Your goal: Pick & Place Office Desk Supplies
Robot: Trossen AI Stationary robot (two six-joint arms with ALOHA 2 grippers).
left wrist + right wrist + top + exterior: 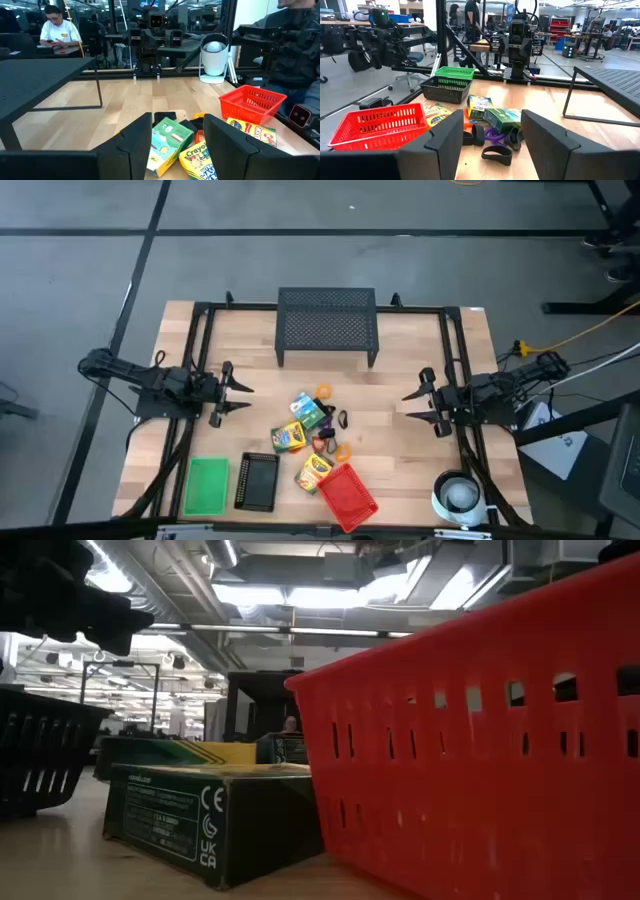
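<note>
— While both arms wait at the worktop's [400,380] sides, how do the pincers stand?
— Left pincer [240,397] at the left edge, fingers apart, holding nothing. Right pincer [412,407] at the right edge, likewise spread and empty. Each points toward the middle.

— And the supplies?
— Heaped in the middle between the two pincers, well apart from both. Crayon boxes [288,437] lie a little apart, one green box [308,412] nearer the mesh stand [327,326]. An orange ring [323,391] sits at the heap's far edge, and black clips [342,420] on the side toward the right arm. From the right wrist a purple ring [493,134] shows among them.

— Any bins?
— Three along the near edge: a green tray [208,486], a black basket [257,481] beside it, and a red basket [348,497], skewed, touching a crayon box. A white bin [459,496] stands at the near right corner.

— Anyone around?
— A person sits at a desk beyond the worktop, seen from the left wrist.
</note>
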